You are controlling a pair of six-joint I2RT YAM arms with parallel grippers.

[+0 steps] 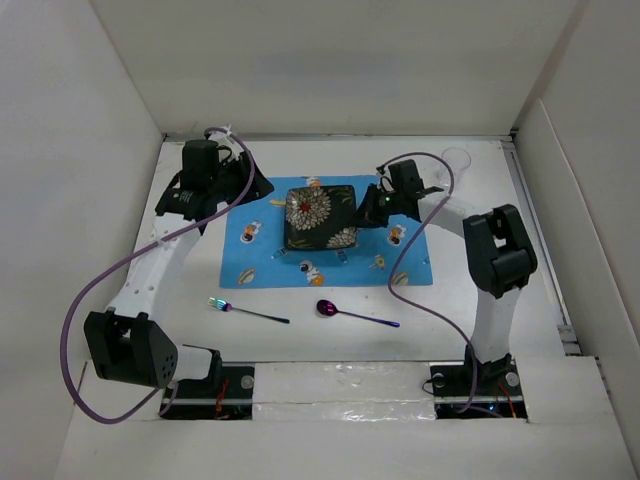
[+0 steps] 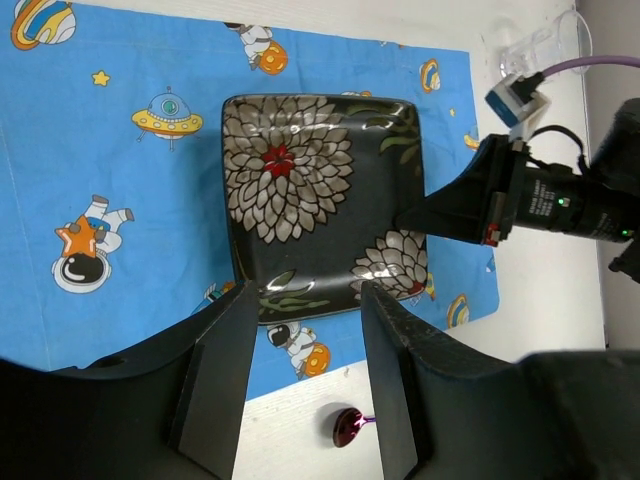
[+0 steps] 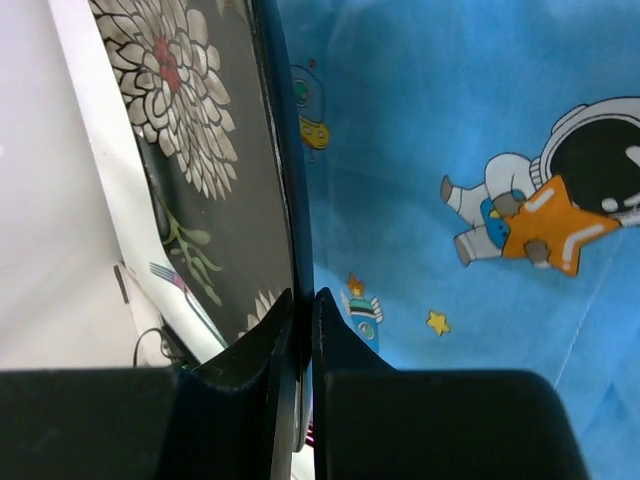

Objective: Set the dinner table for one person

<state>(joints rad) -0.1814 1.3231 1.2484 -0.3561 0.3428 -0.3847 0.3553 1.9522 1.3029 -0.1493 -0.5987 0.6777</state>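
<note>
A square black plate with a white flower print (image 1: 320, 215) is over the middle of the blue cartoon-print mat (image 1: 250, 262) on the white dinner table (image 1: 480, 290). My right gripper (image 1: 368, 207) is shut on the plate's right rim; in the right wrist view its jaws (image 3: 303, 310) pinch the rim of the plate (image 3: 190, 150) edge-on. My left gripper (image 1: 255, 190) is open and empty, high up and off to the left of the plate; in the left wrist view the gripper (image 2: 305, 330) frames the plate's near edge (image 2: 320, 205). The right gripper (image 2: 430, 215) also shows there.
A rainbow-tinted fork (image 1: 245, 310) and a purple spoon (image 1: 355, 314) lie on the table in front of the mat. A clear glass (image 1: 455, 160) stands at the back right. White walls enclose the table on three sides.
</note>
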